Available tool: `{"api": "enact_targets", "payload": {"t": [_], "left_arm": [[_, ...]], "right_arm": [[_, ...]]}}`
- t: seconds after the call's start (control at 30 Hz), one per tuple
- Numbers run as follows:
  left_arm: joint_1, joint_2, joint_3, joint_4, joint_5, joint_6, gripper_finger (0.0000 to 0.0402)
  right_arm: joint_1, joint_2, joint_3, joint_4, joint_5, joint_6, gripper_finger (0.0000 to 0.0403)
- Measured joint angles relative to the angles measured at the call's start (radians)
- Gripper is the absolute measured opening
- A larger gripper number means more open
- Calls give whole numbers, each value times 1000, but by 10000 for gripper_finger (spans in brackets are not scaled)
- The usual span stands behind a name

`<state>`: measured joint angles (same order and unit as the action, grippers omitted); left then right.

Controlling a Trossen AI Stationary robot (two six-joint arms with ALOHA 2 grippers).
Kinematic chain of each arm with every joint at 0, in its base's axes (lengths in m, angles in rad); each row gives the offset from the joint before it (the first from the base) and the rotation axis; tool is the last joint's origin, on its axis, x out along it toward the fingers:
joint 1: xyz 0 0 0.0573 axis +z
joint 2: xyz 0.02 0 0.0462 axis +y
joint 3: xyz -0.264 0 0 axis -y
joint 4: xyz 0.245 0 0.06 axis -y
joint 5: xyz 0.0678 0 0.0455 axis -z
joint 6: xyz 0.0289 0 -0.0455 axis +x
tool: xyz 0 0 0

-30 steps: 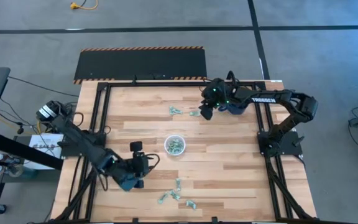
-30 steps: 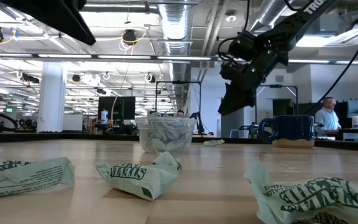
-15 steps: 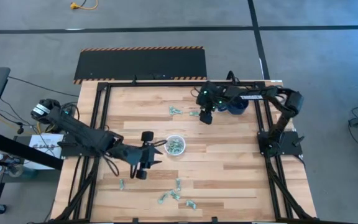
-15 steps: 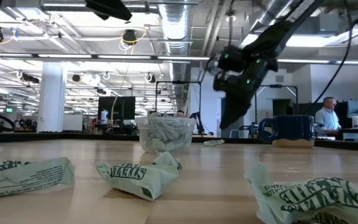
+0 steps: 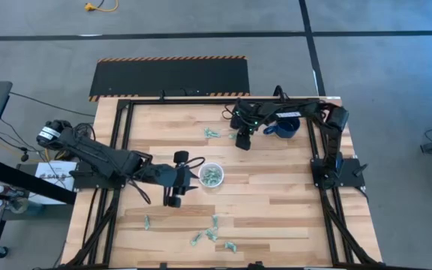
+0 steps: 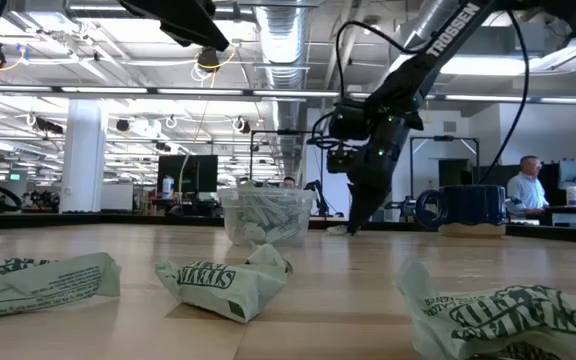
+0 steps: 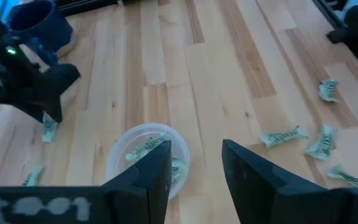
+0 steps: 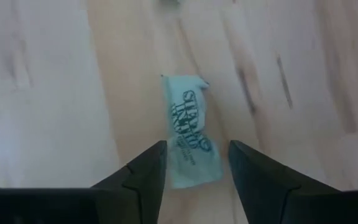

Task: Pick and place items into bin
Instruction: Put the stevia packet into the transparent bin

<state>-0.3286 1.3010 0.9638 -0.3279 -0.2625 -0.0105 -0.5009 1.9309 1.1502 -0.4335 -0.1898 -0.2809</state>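
Note:
The bin is a small clear cup [image 5: 211, 175] [image 6: 266, 215] near the table's middle, with pale green-and-white packets inside. My left gripper [image 5: 191, 178] [image 7: 194, 155] hovers open and empty just left of the cup, pointing at it. My right gripper [image 5: 241, 143] [image 6: 353, 224] points down at the far side of the table, open. Its fingertips reach nearly to the wood on either side of one packet [image 8: 188, 127], which lies flat. Another packet [image 5: 211, 133] lies left of it. Several more [image 5: 214, 232] lie by the near edge.
A dark blue mug [image 5: 283, 126] stands at the far right, close behind my right arm. Three crumpled packets [image 6: 228, 280] lie close to the low camera. Dark frame rails [image 5: 118, 135] border the table. A person [image 6: 523, 190] is in the room beyond.
My left gripper has swung up from the near-left part of the table toward the cup, turning as it went. A packet now shows on the wood where it was. My right gripper has sunk down over a packet.

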Motion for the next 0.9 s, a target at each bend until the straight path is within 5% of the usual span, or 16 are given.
{"api": "enact_targets", "payload": {"t": [0.43, 0.63, 0.9], "left_arm": [[16, 0, -7, 2, -6, 16, 132], [28, 0, -134, 117, -7, 12, 132], [46, 1, -244, 266, -11, -26, 132]], "right_arm": [[24, 5, 8, -3, 38, 1, 75], [31, 0, 6, -8, 32, 18, 9], [112, -107, 4, -47, 74, 59, 3]]}}
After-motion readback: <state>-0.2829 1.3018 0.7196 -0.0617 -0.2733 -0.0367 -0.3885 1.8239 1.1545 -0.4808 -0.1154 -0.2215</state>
